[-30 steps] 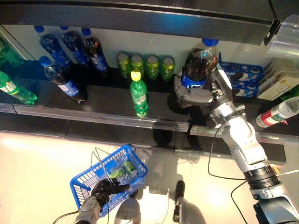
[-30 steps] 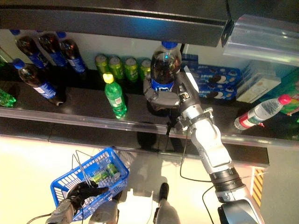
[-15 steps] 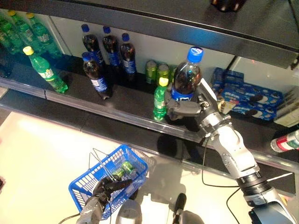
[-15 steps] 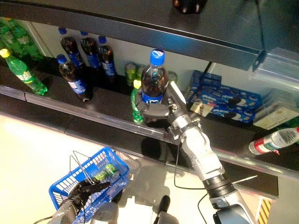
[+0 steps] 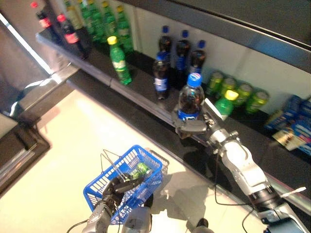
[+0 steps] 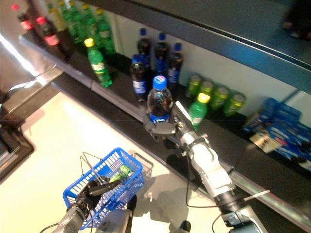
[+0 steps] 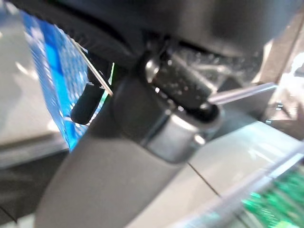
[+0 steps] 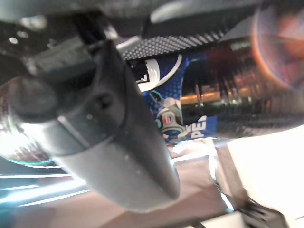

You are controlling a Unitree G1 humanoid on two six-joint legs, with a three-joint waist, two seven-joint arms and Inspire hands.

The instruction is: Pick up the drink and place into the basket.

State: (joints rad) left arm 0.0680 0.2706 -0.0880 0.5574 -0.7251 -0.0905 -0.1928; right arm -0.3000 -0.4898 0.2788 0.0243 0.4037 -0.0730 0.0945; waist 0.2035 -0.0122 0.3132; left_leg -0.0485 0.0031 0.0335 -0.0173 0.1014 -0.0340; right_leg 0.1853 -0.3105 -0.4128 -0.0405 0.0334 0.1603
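Observation:
My right hand point(image 5: 197, 127) is shut on a dark cola bottle point(image 5: 190, 99) with a blue cap and blue label, held upright above the shelf's front edge. The bottle's label point(image 8: 183, 109) shows past the thumb in the right wrist view. My left hand point(image 5: 118, 187) is shut on the thin wire handles of the blue basket point(image 5: 104, 182), which hangs low at the left, below and left of the bottle. A green can point(image 5: 140, 170) lies in the basket. The basket's blue mesh point(image 7: 45, 76) shows in the left wrist view.
The dark shelf point(image 5: 141, 94) runs across the view. On it stand cola bottles point(image 5: 180, 51), green bottles point(image 5: 117, 60), green cans point(image 5: 243, 92), red-capped bottles point(image 5: 65, 31) and blue biscuit boxes point(image 5: 299, 109). A green bottle point(image 5: 223, 104) stands just behind my right hand. Pale floor point(image 5: 63, 141) lies below.
The camera has swung, shifting the whole scene. My right hand has carried the cola bottle off the shelf towards its front edge. The basket stays hanging in my left hand.

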